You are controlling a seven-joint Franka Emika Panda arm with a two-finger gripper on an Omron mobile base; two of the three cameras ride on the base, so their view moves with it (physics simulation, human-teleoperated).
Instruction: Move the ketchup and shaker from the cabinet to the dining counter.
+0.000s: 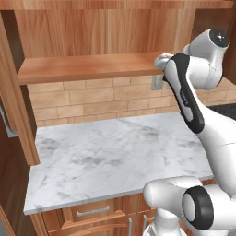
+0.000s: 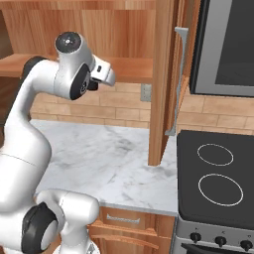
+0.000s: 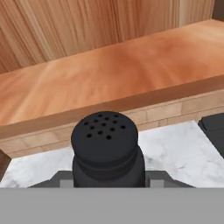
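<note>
Shaker (image 3: 105,146) sits pinched in our claw (image 3: 107,183), its perforated black top facing the hand camera, so we judge the grip is low on its body, leaving the cap free. We hold it in the air just outside the cabinet's wooden shelf (image 3: 109,74), above the small marble desk (image 1: 110,156) backed by brick tile (image 1: 83,103). The arm (image 1: 186,94) is folded high at the shelf's edge, likely so the shaker clears the front lip. We take it the carry to the dining counter comes next.
</note>
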